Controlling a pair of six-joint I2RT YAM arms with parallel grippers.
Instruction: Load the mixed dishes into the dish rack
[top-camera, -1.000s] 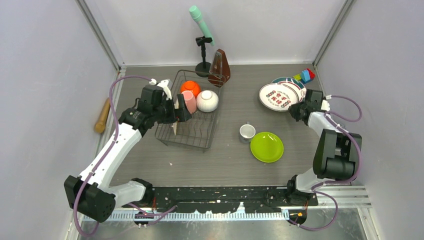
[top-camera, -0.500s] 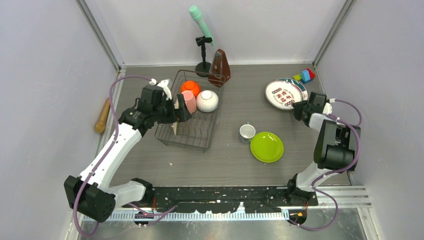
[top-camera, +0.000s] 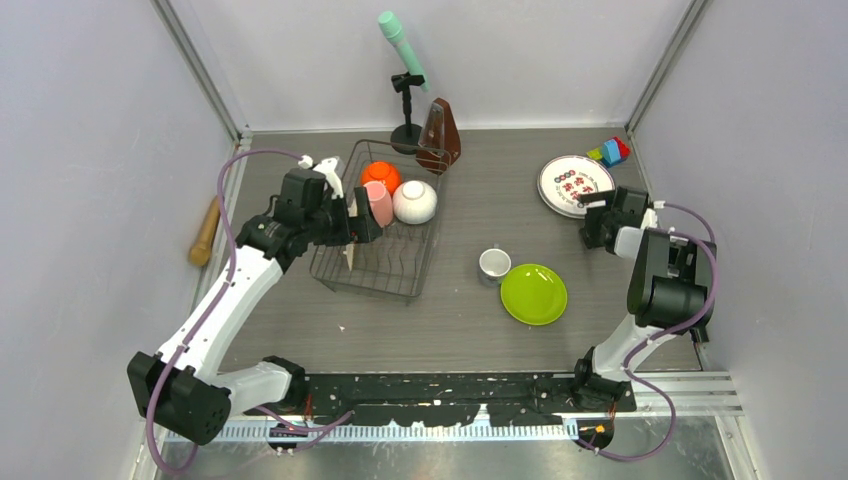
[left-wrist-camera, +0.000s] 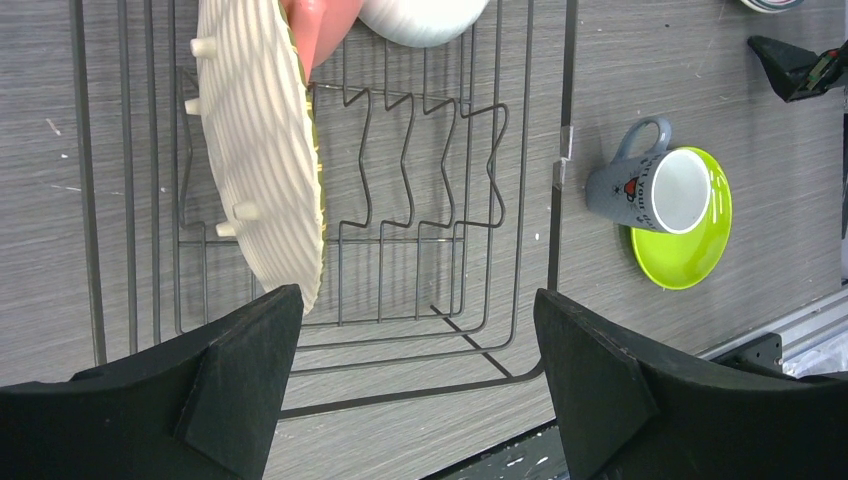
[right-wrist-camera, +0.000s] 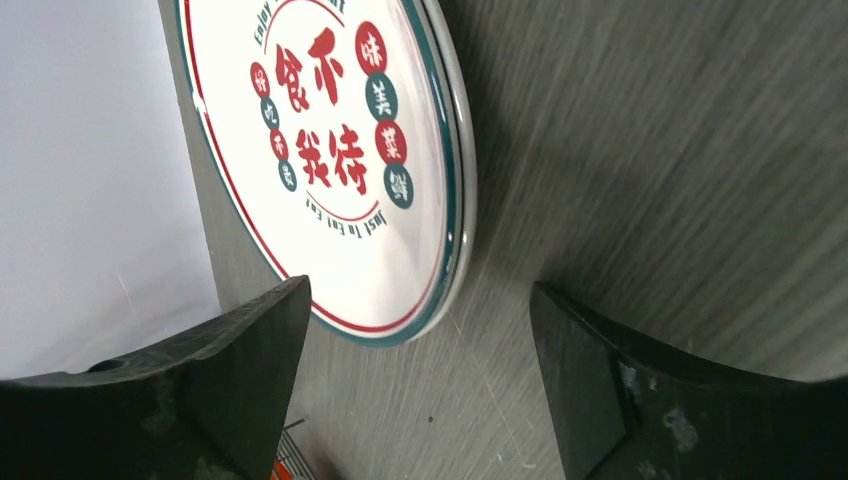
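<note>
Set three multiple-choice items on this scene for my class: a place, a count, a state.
1. Where is the small cup?
A) beside the toy blocks
B) against the lime-green plate
C) beside the metronome
2. How many bowls sit in the dish rack?
A) one
B) two
C) four
3. How are the right arm's fingers?
A) shut on a plate
B) shut on the cup
C) open, holding nothing
Answers:
1 B: it stands at the green plate's edge.
2 B: an orange bowl and a white bowl.
3 C: they stand wide apart, the printed plate lying flat beyond.
</note>
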